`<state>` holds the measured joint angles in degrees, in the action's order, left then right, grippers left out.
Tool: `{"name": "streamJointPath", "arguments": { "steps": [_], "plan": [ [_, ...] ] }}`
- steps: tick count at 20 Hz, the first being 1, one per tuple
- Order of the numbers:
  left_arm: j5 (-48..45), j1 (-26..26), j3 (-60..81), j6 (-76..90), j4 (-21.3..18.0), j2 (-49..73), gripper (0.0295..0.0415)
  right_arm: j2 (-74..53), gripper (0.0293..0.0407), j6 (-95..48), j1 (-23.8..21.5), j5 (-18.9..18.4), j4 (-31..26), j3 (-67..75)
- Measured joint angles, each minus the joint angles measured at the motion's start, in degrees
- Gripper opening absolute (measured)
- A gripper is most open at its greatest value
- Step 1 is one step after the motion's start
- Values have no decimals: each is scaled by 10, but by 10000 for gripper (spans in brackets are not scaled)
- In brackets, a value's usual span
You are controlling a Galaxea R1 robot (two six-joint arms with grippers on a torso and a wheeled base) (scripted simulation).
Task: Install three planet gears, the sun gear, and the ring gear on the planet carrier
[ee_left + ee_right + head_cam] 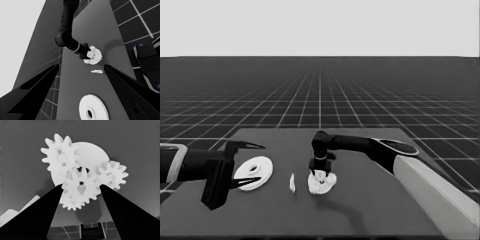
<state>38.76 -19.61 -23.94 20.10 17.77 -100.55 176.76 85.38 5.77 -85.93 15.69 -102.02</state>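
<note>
My right gripper hangs over the smaller round part near the table's middle, shut on a small toothed gear with a square centre hole. This is the sun gear. Three planet gears lie on the smaller round part, whose dark centre hole shows just past the held gear. The white teeth of one show behind the held gear. The larger round part lies under my waiting left gripper, which is open and not holding it.
A thin white piece lies between the two round parts, also seen as the thin white piece from the left wrist. The right arm's pale grey part fills the lower right corner. Dark machinery with blue lights stands past the table's edge.
</note>
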Motion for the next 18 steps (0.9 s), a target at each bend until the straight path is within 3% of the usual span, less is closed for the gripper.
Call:
{"name": "streamJointPath", "arguments": {
  "steps": [18],
  "plan": [
    [0, 0, 0, 0, 0, 0, 385, -1, 309, 108, 0, 0, 0, 0]
  ]
}}
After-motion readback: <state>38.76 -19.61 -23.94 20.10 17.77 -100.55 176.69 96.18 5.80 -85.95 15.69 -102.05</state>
